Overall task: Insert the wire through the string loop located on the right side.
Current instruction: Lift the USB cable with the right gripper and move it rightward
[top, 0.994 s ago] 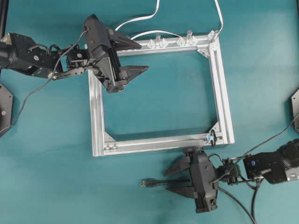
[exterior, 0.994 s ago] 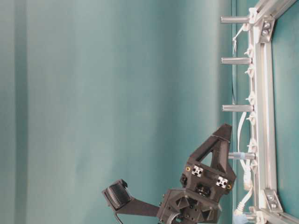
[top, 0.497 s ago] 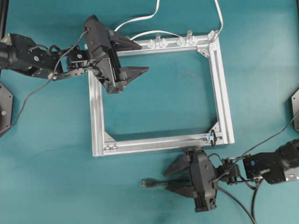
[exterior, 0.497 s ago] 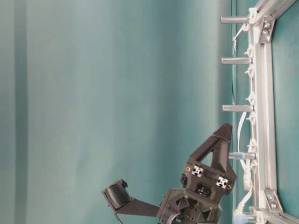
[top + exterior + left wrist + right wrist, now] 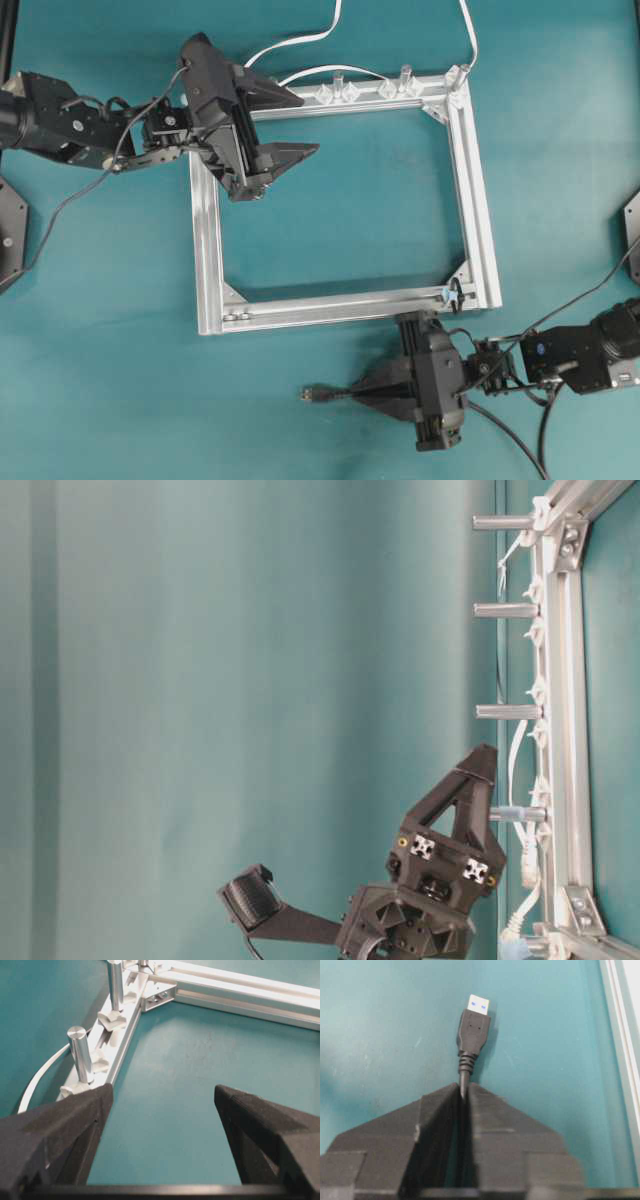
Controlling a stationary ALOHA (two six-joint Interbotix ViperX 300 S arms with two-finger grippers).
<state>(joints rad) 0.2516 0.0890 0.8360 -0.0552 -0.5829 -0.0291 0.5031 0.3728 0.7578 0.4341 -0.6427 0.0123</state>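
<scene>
The right gripper [image 5: 464, 1094] pinches the wire [image 5: 464, 1077] just behind its plug, so the tip sticks out to poke through the string loop [image 5: 453, 296] on the frame [image 5: 330, 305] nearby; the left gripper [image 5: 290, 122] waits wide open

No readable text, labels, brands or numbers in any view.

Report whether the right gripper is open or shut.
Shut: the right gripper has both fingers pressed onto the wire just behind its USB plug.

Black wire [image 5: 464, 1074], silver-blue plug tip; silver frame [image 5: 478, 215]; teal table [image 5: 340, 215].
</scene>
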